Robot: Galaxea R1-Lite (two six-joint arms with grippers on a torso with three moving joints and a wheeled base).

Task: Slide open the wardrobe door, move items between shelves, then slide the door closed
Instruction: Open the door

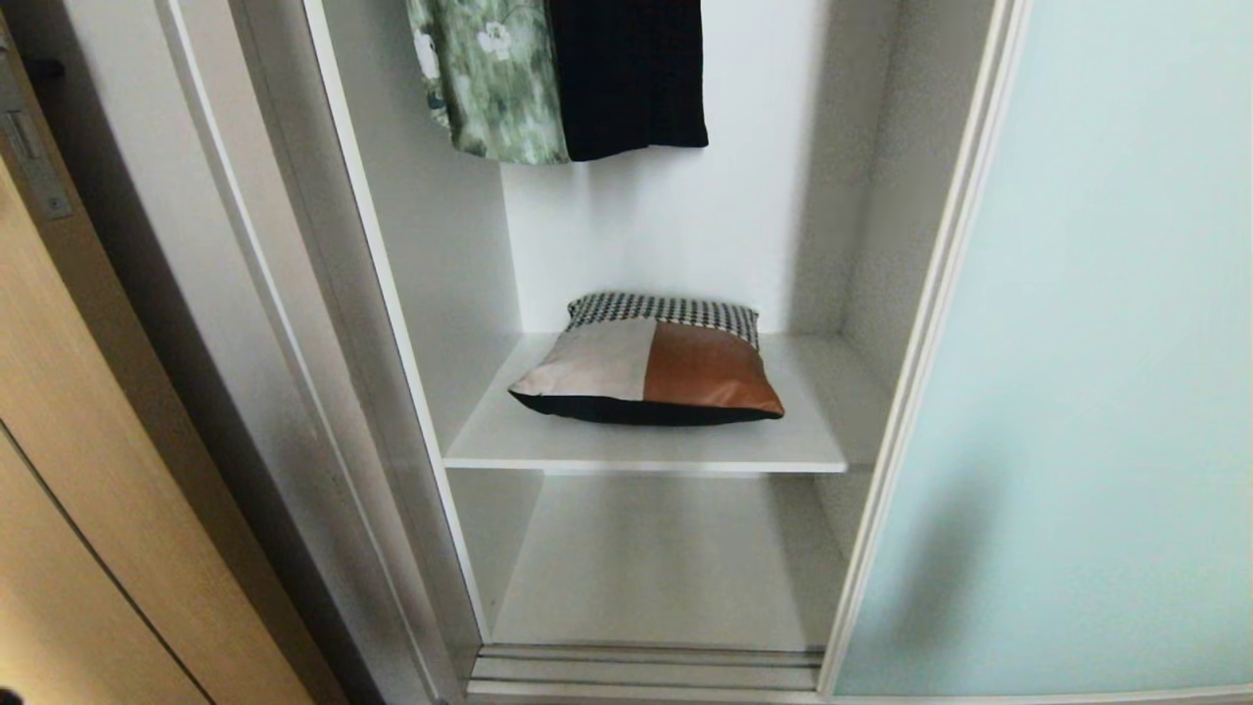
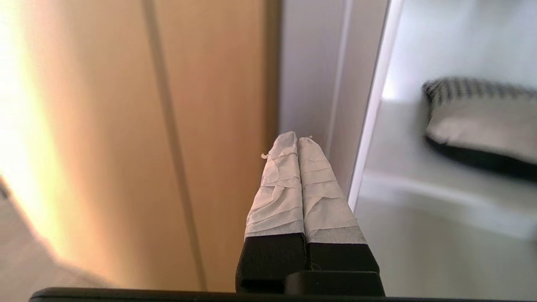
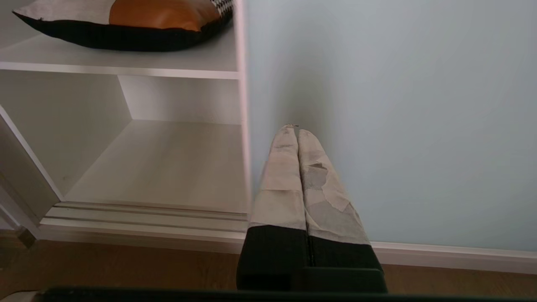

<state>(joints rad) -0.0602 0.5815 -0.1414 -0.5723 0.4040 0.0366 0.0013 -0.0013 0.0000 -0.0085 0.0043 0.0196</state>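
Here, cushion (image 1: 648, 364) on upper shelf (image 1: 548, 441), sliding wardrobe door (image 1: 1077, 392) open, no writing legible

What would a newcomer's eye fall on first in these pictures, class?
First, the square patchwork cushion of beige-grey, rust-brown and houndstooth, lying flat on the upper white laminate shelf of the open wardrobe. Next, the tall frosted pale blue-green glass sliding door, pushed aside on the right. Above, green floral and black garments hang.

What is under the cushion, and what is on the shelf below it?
The cushion lies on a white shelf. The lower shelf shows nothing on it. The part behind the sliding door is covered.
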